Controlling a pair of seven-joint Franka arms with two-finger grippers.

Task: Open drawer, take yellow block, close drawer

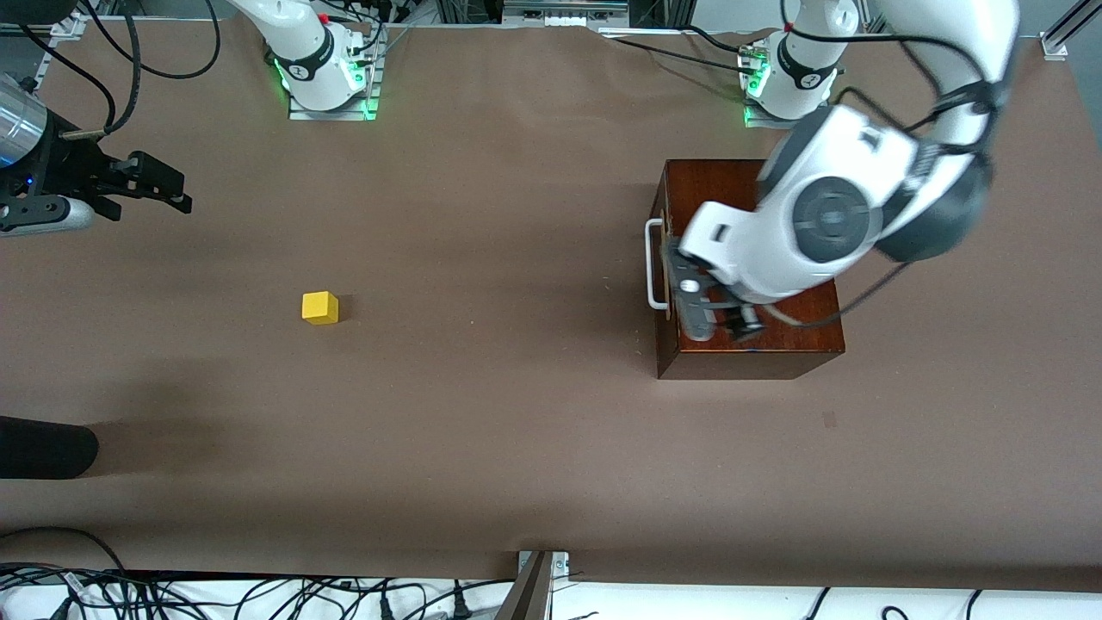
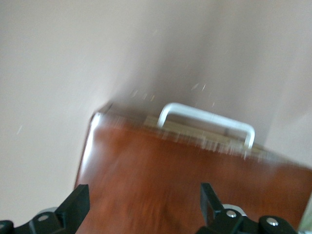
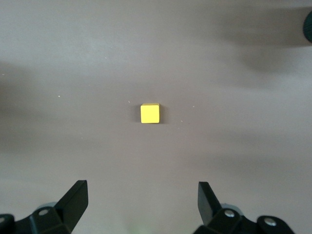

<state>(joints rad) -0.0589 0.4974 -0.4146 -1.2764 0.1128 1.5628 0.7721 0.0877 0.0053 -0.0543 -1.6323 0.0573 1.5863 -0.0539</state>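
Note:
The yellow block [image 1: 319,307] [image 3: 150,113] lies on the bare brown table toward the right arm's end, far from the wooden box [image 1: 775,353]. The drawer sits pushed into the box, and its white bar handle [image 1: 655,263] [image 2: 209,120] faces the middle of the table. My left gripper [image 1: 719,314] [image 2: 144,195] hangs open over the box's glossy top, close to the handle edge, with nothing between its fingers. My right gripper [image 1: 176,191] [image 3: 142,191] is open and empty, up over the table at the right arm's end, with the block in its wrist view some way off.
A dark rounded object [image 1: 43,448] pokes in at the table's edge on the right arm's end, nearer the front camera than the block. Cables [image 1: 258,594] lie along the near edge of the table. The arm bases [image 1: 325,65] stand along the edge farthest from the camera.

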